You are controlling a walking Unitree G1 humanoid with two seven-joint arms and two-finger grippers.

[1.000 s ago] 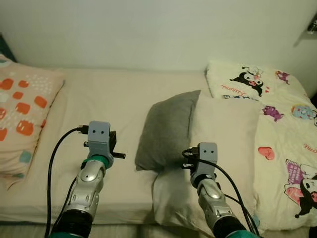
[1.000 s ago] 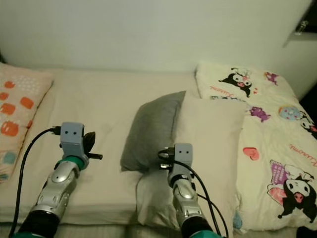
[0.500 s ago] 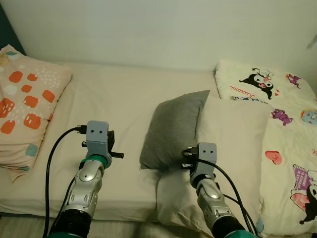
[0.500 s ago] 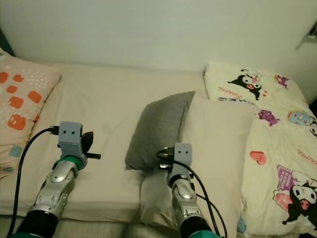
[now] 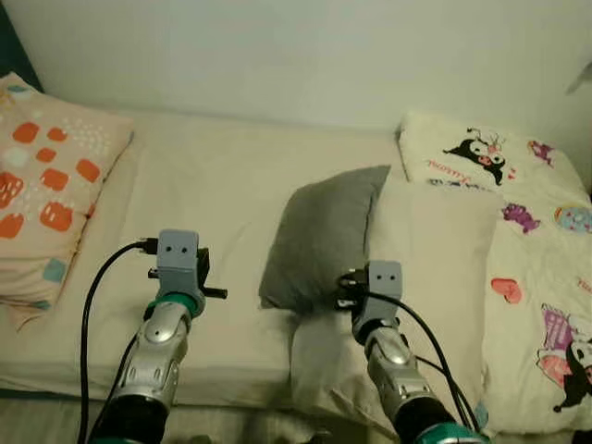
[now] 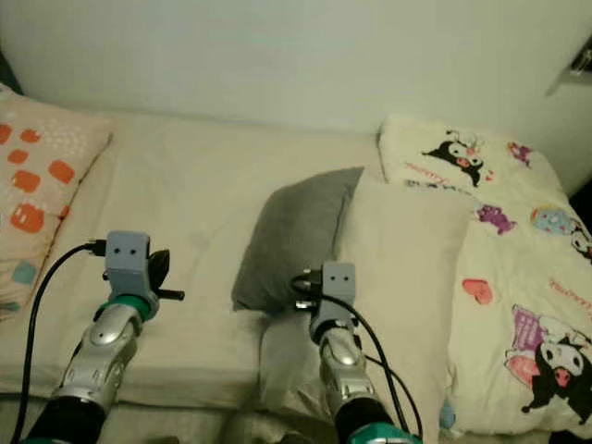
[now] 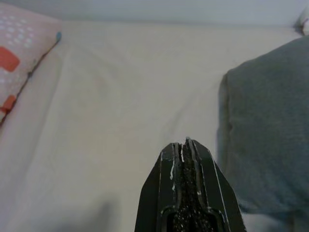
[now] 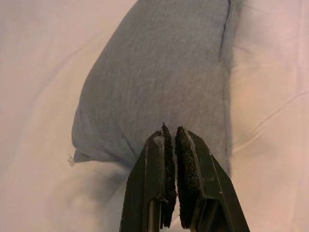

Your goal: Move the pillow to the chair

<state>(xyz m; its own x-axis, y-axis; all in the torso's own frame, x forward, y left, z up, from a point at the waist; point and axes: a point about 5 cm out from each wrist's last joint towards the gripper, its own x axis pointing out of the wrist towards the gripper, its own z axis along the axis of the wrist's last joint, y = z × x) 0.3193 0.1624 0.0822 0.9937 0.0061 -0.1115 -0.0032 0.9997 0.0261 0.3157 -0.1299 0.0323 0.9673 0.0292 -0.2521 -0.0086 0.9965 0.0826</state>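
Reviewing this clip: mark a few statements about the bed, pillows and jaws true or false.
1. The grey pillow leans on the cream pillow. True.
2. The left gripper holds the grey pillow. False: its jaws are shut on nothing, over bare sheet.
3. The right gripper points at the grey pillow. True.
4. The orange-patterned pillow lies at the bed's right end. False: at the left; the cartoon blanket is at the right.

I see a plain grey pillow (image 5: 324, 236) overlapping a cream pillow (image 5: 430, 277). Bed sheet (image 5: 217, 194) — pale beige, unpatterned. Far-left pillow (image 5: 42, 199) is peach with orange blocks and white dots. Blanket (image 5: 536, 268) — cream with black-and-white cartoon characters, pink hearts, purple bits. Wall (image 5: 296, 51) off-white.
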